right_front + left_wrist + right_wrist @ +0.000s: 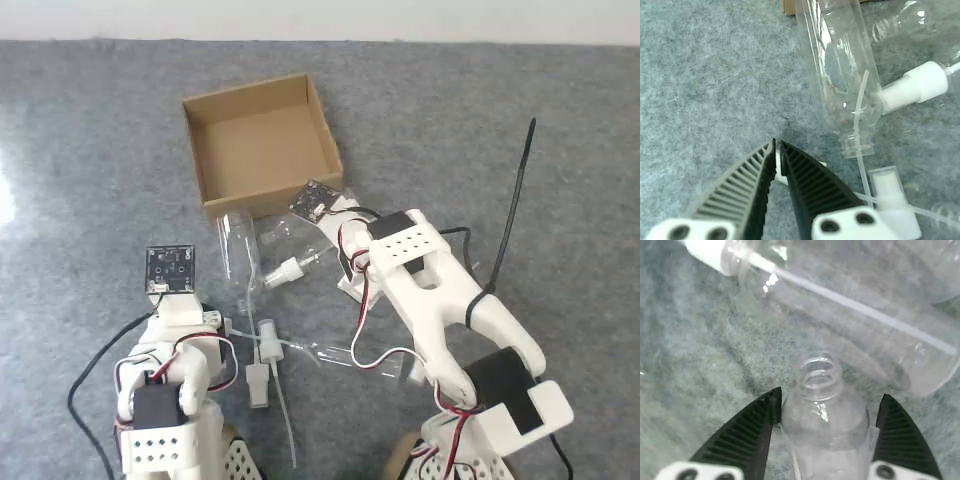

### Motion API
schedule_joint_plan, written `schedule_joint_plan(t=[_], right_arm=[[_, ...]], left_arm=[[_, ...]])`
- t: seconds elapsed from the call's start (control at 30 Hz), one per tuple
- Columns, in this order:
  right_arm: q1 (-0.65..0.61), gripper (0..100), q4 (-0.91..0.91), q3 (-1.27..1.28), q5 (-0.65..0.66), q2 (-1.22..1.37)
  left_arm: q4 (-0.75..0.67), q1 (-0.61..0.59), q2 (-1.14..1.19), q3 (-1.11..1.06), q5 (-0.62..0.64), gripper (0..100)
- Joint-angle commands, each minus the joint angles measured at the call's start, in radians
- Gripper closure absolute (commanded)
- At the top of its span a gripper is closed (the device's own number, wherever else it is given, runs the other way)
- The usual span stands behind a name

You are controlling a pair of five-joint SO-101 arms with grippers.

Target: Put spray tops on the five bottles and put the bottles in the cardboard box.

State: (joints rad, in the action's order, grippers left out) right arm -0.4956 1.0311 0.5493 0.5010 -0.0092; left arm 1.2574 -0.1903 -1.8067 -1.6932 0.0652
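The cardboard box [322, 118] stands open at the back of the grey carpet. Clear bottles [236, 250] lie in front of it. My right gripper [830, 395] is open, with its fingers on either side of a topless clear bottle [820, 405], neck pointing away. Beyond it lies a bottle fitted with a white spray top [715, 252]. My left gripper [777, 146] is shut low over the carpet, and a thin white piece [781, 172] shows between its fingers. A topless bottle [840, 75] lies just ahead of it, with loose spray tops [892, 200] beside it.
Two loose spray tops [268, 338] with long tubes lie between the arms. The left arm [165, 390] sits at the near left. The right arm [420, 270] stretches toward the box, with a black strip [515, 190] sticking up from it.
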Motion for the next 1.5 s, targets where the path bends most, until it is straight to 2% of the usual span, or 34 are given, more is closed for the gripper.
schedule_joint_plan(t=[0.0,0.57,0.73,1.0,1.47], right_arm=[[0.001,72.7,-0.013,-0.043,0.034,-0.012],[0.002,72.7,0.030,-0.037,0.031,-0.021],[0.002,65.6,0.041,-0.032,0.032,-0.021],[0.002,68.1,0.058,-0.035,0.040,-0.019],[0.015,68.0,0.059,-0.031,0.255,-0.010]], left_arm=[[0.006,0.002,-0.015,0.008,-0.008,99],[0.006,0.002,-0.015,0.008,-0.008,99],[0.006,0.002,-0.015,0.008,-0.008,99],[0.006,0.002,-0.015,0.008,-0.008,99],[0.006,0.002,-0.015,0.008,-0.008,99]])
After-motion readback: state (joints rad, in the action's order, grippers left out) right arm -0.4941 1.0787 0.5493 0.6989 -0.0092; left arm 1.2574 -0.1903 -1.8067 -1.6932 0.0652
